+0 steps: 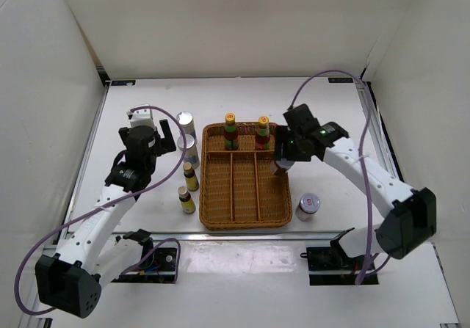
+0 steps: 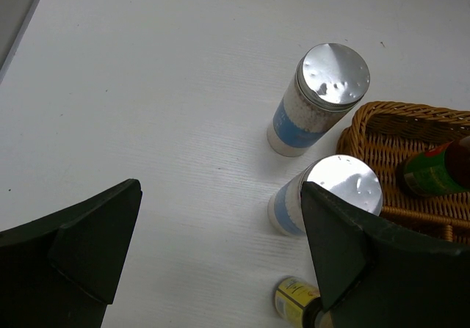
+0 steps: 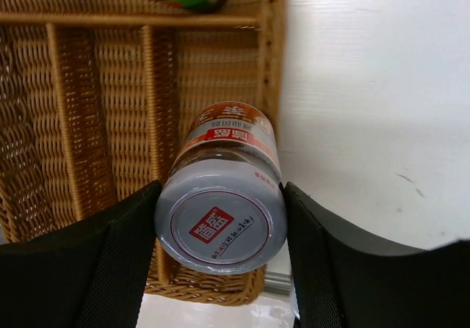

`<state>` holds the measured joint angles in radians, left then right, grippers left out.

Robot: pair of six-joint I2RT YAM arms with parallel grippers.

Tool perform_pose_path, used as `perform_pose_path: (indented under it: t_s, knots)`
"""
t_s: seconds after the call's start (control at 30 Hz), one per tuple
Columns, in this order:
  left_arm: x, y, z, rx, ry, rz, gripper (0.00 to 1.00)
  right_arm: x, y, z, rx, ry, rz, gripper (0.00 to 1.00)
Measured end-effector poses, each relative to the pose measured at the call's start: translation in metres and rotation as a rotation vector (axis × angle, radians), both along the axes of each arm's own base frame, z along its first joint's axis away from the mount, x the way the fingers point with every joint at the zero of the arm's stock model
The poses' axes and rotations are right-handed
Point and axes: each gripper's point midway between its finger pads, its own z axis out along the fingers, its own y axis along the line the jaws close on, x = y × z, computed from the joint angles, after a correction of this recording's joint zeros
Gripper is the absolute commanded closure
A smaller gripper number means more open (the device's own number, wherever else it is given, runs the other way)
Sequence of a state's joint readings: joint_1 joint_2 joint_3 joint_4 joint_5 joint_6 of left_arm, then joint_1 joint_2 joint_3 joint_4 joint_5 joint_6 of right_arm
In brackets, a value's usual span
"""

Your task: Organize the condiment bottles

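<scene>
My right gripper [image 3: 220, 196] is shut on a silver-lidded jar [image 3: 224, 221] with a red and white label, holding it at the right rim of the wicker tray [image 3: 73, 122]. From above, the right gripper [image 1: 282, 164] is at the tray's right edge. A second silver-lidded jar [image 1: 308, 205] stands on the table to the right. Two tall dark bottles [image 1: 230, 131] [image 1: 263, 131] stand in the tray's back compartment. My left gripper [image 2: 220, 196] is open above bare table, beside two white shakers [image 2: 323, 97] [image 2: 330, 196]. Two tiny yellow bottles [image 1: 191, 175] [image 1: 186, 199] stand left of the tray.
The brown wicker tray [image 1: 246, 210] has three long front compartments with nothing showing in them. White walls enclose the table on the left, back and right. A metal rail [image 1: 242, 232] runs along the near edge.
</scene>
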<state>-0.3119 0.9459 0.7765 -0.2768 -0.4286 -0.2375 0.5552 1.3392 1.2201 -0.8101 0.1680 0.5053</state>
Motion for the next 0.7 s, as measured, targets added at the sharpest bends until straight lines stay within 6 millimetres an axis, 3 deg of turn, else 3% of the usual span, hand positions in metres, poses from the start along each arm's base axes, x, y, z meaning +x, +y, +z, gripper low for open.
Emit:
perform_pose_path:
  t_s: [0.13, 0.27, 0.3, 0.47, 0.53, 0.6, 0.7]
  knots:
    - [0.0, 0.0, 0.0, 0.0, 0.0, 0.0, 0.0, 0.002, 0.027, -0.021, -0.003, 0.036, 0.065, 1.0]
    - [0.0, 0.0, 0.0, 0.0, 0.001, 0.0, 0.0, 0.008, 0.038, -0.036, -0.007, 0.061, 0.079, 1.0]
    - [0.0, 0.0, 0.0, 0.0, 0.0, 0.001, 0.0, 0.01, 0.039, -0.041, -0.012, 0.07, 0.079, 0.95]
    - [0.0, 0.0, 0.0, 0.001, 0.001, 0.001, 0.0, 0.013, 0.041, -0.059, -0.038, 0.108, 0.079, 0.65]
    - [0.0, 0.0, 0.0, 0.001, 0.001, 0.001, 0.0, 0.012, 0.041, -0.064, -0.051, 0.115, 0.08, 0.47]
    - [0.0, 0.0, 0.0, 0.001, 0.001, 0.001, 0.0, 0.012, 0.041, -0.065, -0.061, 0.114, 0.077, 0.42]
    - [0.0, 0.0, 0.0, 0.001, 0.001, 0.001, 0.0, 0.012, 0.042, -0.064, -0.064, 0.111, 0.071, 0.09]
